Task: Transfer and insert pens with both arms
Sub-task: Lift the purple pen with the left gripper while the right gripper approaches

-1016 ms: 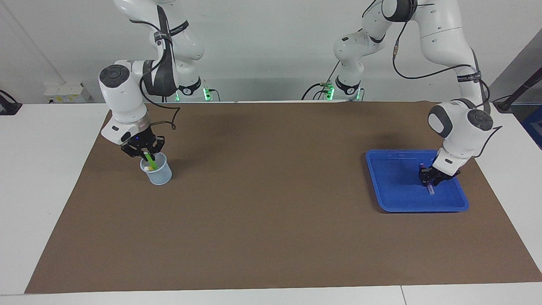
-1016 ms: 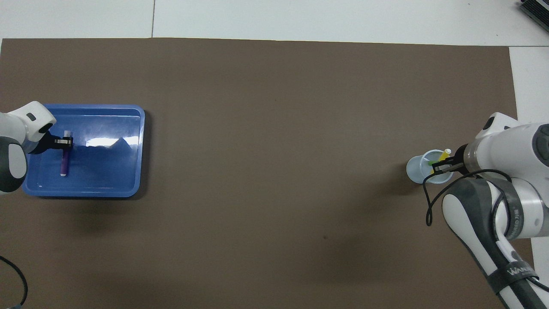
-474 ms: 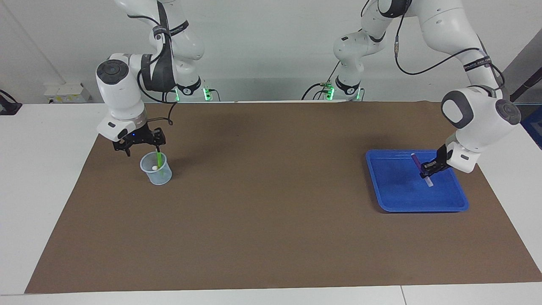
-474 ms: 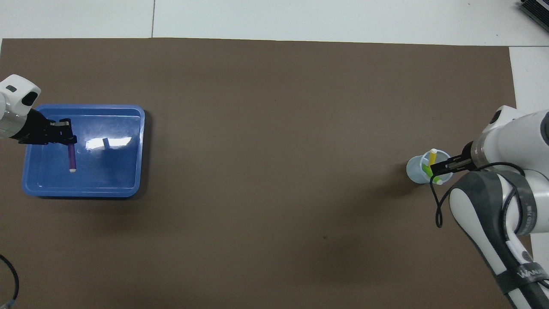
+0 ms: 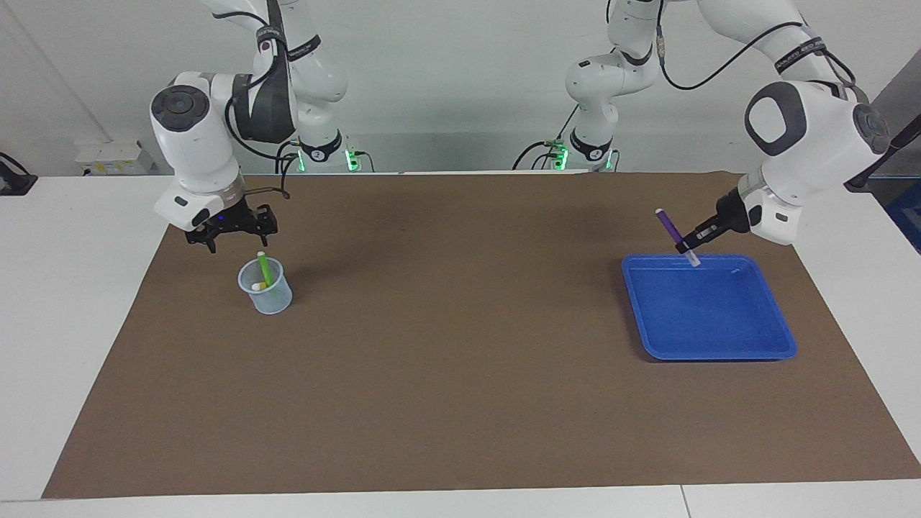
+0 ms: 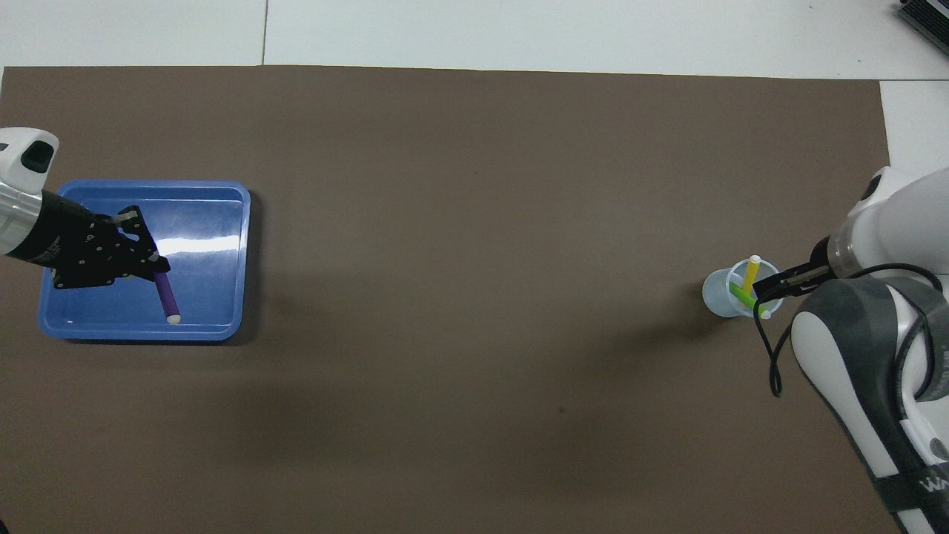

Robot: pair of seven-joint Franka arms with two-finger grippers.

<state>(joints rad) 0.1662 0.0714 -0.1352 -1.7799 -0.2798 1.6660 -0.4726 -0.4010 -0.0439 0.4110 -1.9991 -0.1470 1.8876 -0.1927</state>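
Observation:
My left gripper (image 5: 689,247) is shut on the purple pen (image 5: 670,229) and holds it tilted in the air over the blue tray (image 5: 709,352). From overhead the purple pen (image 6: 167,294) sticks out of the left gripper (image 6: 152,265) above the tray (image 6: 222,222). The green pen (image 5: 264,267) and the yellow pen (image 6: 750,274) stand leaning in the clear cup (image 5: 268,295). My right gripper (image 5: 232,232) hangs open just above the cup, holding nothing.
A brown mat (image 5: 460,345) covers most of the white table. The tray lies toward the left arm's end and the cup toward the right arm's end. Two small arm bases with green lights (image 5: 324,155) stand at the robots' edge.
The left gripper has lifted the purple pen up out of the tray. The right gripper has opened, left the green pen in the cup and risen above it.

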